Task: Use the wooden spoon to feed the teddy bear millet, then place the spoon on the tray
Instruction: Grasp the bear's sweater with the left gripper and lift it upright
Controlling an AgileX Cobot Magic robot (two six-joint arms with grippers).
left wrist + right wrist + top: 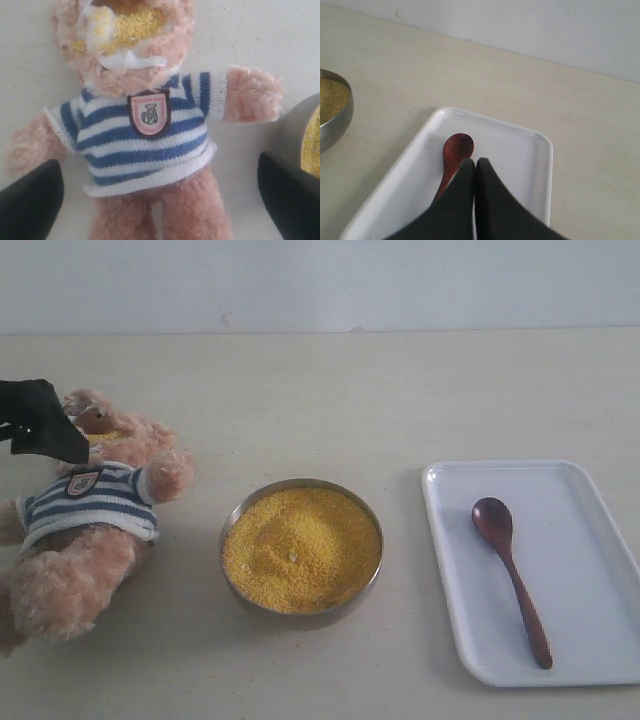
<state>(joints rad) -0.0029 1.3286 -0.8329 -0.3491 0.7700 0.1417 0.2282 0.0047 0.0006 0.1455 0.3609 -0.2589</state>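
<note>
The teddy bear (85, 525) lies on its back at the left of the table, in its striped shirt with a chest badge (149, 113); yellow grains cover its muzzle (131, 26). My left gripper (40, 420) hovers over the bear's body and is open; in the left wrist view the gripper (159, 162) has its fingers spread wide on either side of the bear's legs, holding nothing. The millet (300, 548) fills the metal bowl (240, 515) in the middle. The wooden spoon (510, 575) rests on the white tray (590, 570) at the right. Over the tray (520, 160), my right gripper (475, 162) is shut and empty, hiding the handle of the spoon (457, 150).
A pale wall (320, 285) runs along the back of the table. The bowl rim (342, 117) shows at the edge of the right wrist view, beside the tray. Bare tabletop (400, 400) lies behind the bowl and the tray.
</note>
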